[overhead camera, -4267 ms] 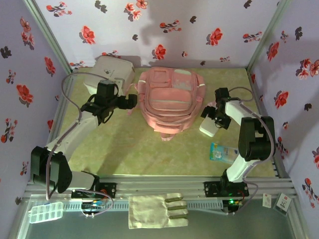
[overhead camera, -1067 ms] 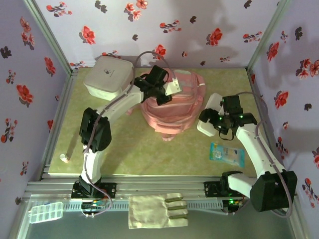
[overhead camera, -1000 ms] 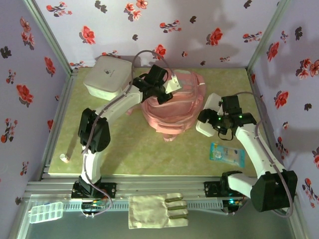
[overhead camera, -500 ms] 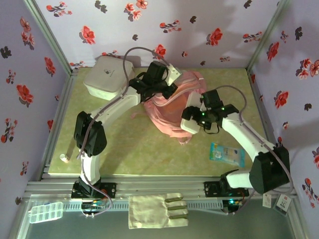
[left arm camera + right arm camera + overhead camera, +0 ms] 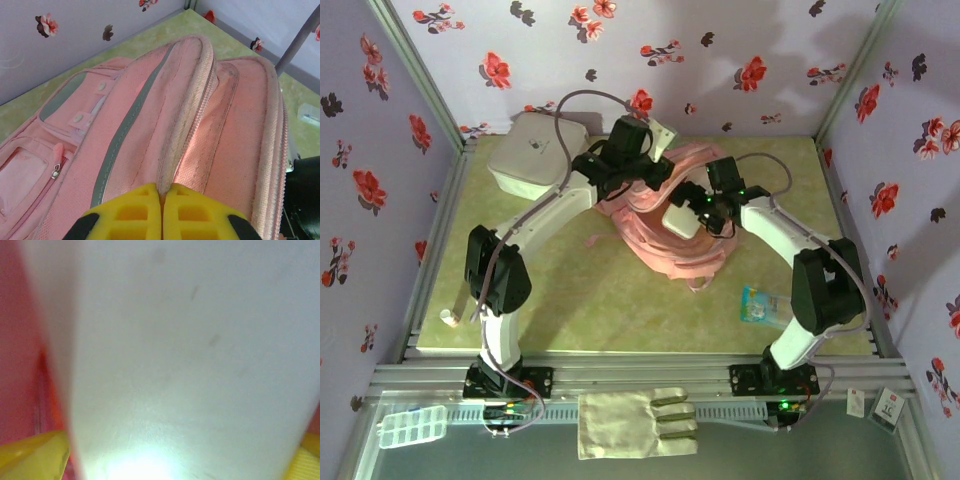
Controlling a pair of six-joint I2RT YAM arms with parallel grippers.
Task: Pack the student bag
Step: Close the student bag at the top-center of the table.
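Mid-table (image 5: pixel 560 290), biggest thing there: pink backpack (image 5: pixel 665 255), pockets facing up, its far end bunched and lifted.

At the backpack's far rim: left gripper (image 5: pixel 650 170), clenched on the fabric. From the left wrist, yellow fingertips of that gripper (image 5: pixel 161 192) pressed tight together on a raised ridge of pink cloth beside the zip seam of the backpack (image 5: pixel 135 125) – zipped pocket and grey strip off to the left of the pinch.

Just right of that pinch, over the backpack's upper part: right gripper (image 5: pixel 688 212) with a white case (image 5: pixel 675 224) between its jaws. Up close, case (image 5: pixel 190 340) flanked by yellow fingers (image 5: pixel 30 455) set wide, pink fabric beside it; cannot tell whether gripping the case or loose around it, nor whether the case is inside the backpack.

Just beyond the backpack's far-left corner: white box (image 5: pixel 535 150). Near-right of the backpack, apart from it – blue packet (image 5: pixel 763 305).
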